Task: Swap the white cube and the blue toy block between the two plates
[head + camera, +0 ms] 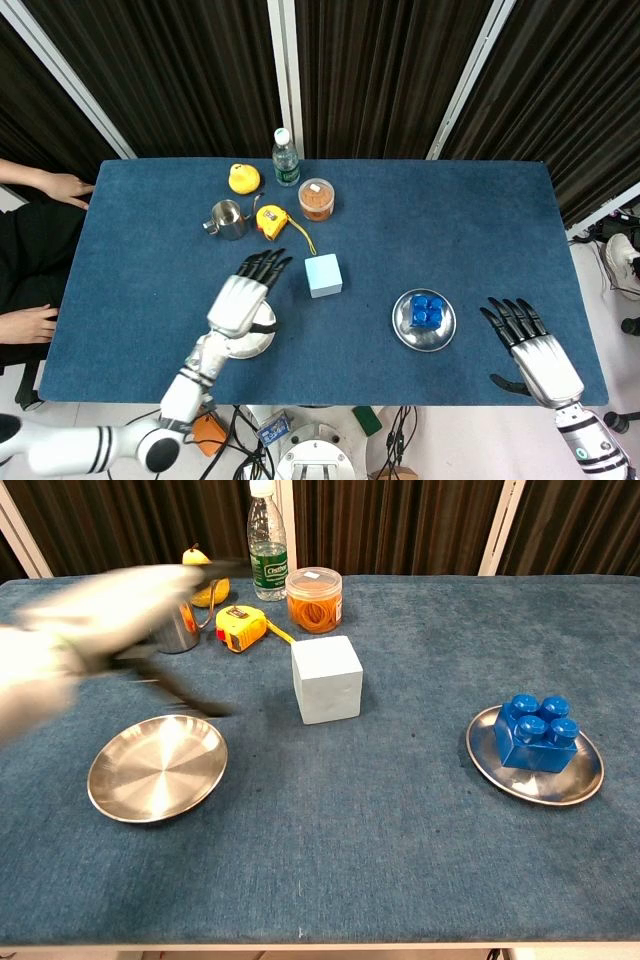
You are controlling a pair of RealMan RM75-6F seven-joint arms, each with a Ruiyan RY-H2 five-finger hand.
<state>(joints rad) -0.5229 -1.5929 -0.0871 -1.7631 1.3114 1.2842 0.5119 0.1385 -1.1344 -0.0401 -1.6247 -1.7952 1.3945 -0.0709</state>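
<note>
The white cube stands alone on the blue tablecloth, between the two plates. The blue toy block sits in the right steel plate. The left steel plate holds nothing; the head view shows it mostly hidden under my left hand. That hand is open with fingers spread, left of the cube and apart from it; it is a blur in the chest view. My right hand is open near the table's front right edge, right of the block's plate.
At the back stand a water bottle, a yellow pear-shaped toy, a steel cup, a yellow tape measure and a jar of orange stuff. A person's hands rest at the far left edge.
</note>
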